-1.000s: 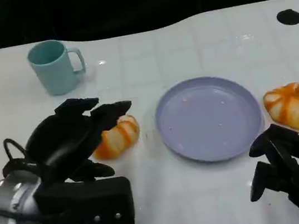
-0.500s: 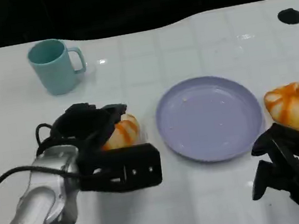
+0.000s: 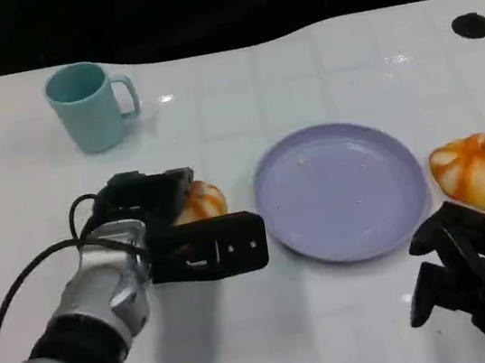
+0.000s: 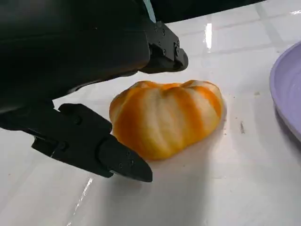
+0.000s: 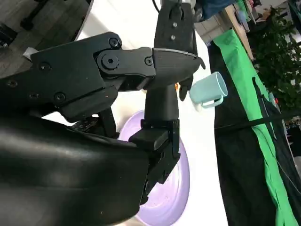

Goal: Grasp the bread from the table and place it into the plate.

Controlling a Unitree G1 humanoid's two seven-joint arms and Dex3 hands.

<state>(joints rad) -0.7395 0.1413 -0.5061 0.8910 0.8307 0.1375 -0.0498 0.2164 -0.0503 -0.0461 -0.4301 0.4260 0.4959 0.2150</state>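
**A robot test bench in a lab or studio space**

The setting reads as a staged workspace, not a home kitchen. The white table (image 3: pixel 314 52) has a glossy top marked with a faint grid of lines, with round dark spots (image 3: pixel 472 25) near its far edge, and beyond it the head view meets a flat black backdrop. The right wrist view looks past the table to a bright green cloth (image 5: pixel 256 113) hung beside black drapery (the kind of screen used for filming), with leafy plants (image 5: pixel 282 42) and what looks like shelving further off, too blurred to tell what it holds.
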